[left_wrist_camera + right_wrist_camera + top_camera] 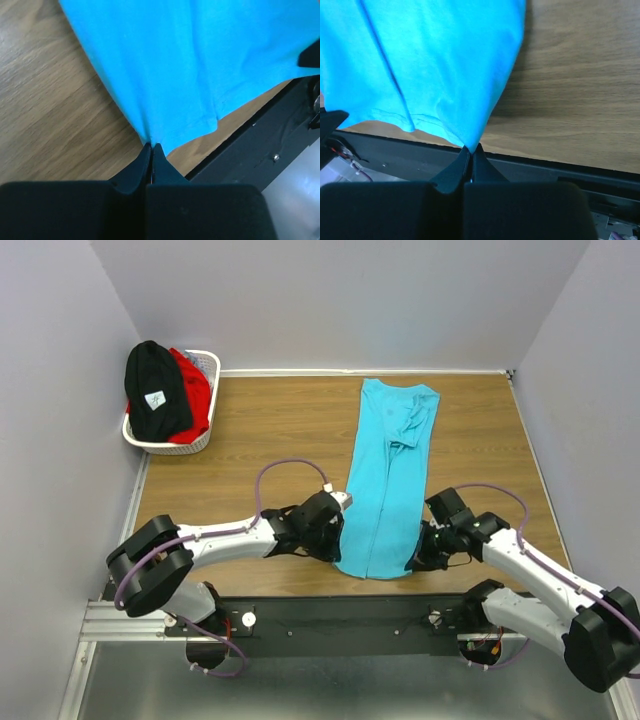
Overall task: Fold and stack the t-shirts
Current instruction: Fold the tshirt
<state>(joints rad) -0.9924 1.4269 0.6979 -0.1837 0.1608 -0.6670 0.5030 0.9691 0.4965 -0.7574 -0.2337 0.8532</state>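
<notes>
Turquoise t-shirt (388,475) lies as a long strip on the tabletop (270,430). Left tool (152,149) and right tool (471,150) each clamp a near hem corner (fingers together). Black t-shirt (153,380) and red t-shirt (196,392) sit in the basket (172,448).

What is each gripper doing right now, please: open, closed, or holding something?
Left gripper: closed on the near left corner of the turquoise t-shirt.
Right gripper: closed on its near right corner.

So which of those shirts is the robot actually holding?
The turquoise shirt, laid out long on the table: the left hand and right hand each pinch a near corner. The black shirt and red shirt sit in the basket.
</notes>
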